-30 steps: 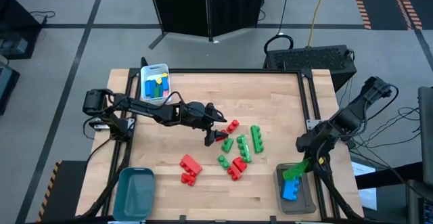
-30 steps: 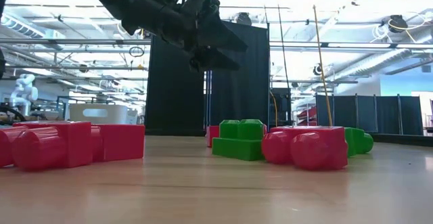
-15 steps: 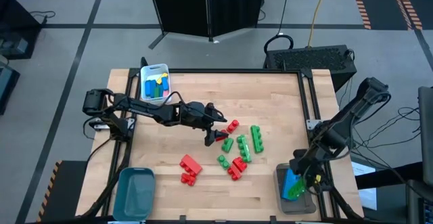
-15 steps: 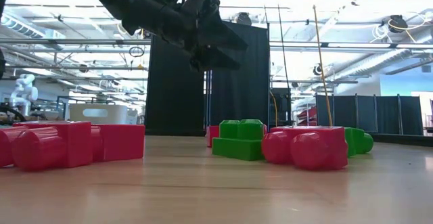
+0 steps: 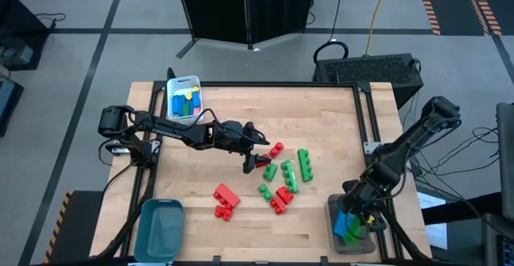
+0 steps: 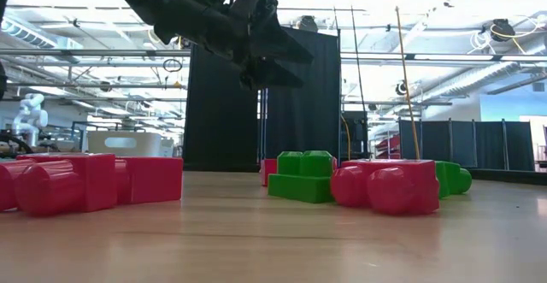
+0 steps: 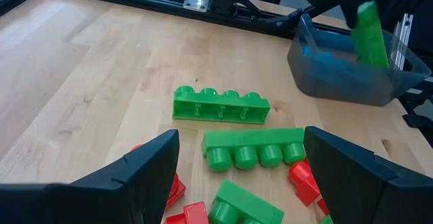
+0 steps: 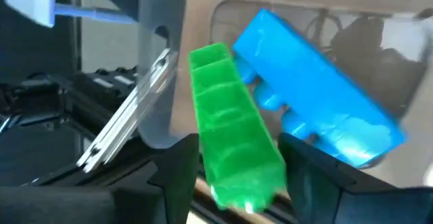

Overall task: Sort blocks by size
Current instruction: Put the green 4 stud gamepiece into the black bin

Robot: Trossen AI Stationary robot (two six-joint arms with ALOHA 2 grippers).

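Note:
Loose studded blocks lie mid-table: long green bars point(image 5: 305, 163) point(image 7: 220, 105), shorter green ones point(image 5: 271, 170), red ones point(image 5: 281, 199) point(image 5: 226, 195). My left gripper point(image 5: 255, 158) hangs open above the red and green blocks at the pile's left end, touching nothing; its fingers point(image 7: 135, 176) frame green blocks in its wrist view. My right gripper point(image 5: 354, 220) is down in the clear bin point(image 5: 331, 208) at the near right, letting go of a long green block point(image 8: 233, 136) beside a blue block point(image 8: 318, 116). My right gripper is letting go of the long green block between its two fingers, on the two long sides near one end point(image 8: 238, 173). It comes from above, and the block runs on past the fingertips. The block stands steeply tilted point(image 7: 371, 31), its lower end inside the clear bin next to the blue block.
A white bin point(image 5: 178, 83) at the far left holds blue, yellow and green blocks. A teal bin point(image 5: 161, 227) stands at the near left corner. Bare wood lies between the pile and the clear bin. Black rails edge the table.
My right gripper has carried the long green block toward the table's near edge and down into the clear bin, beside the blue block. It is letting go of it.

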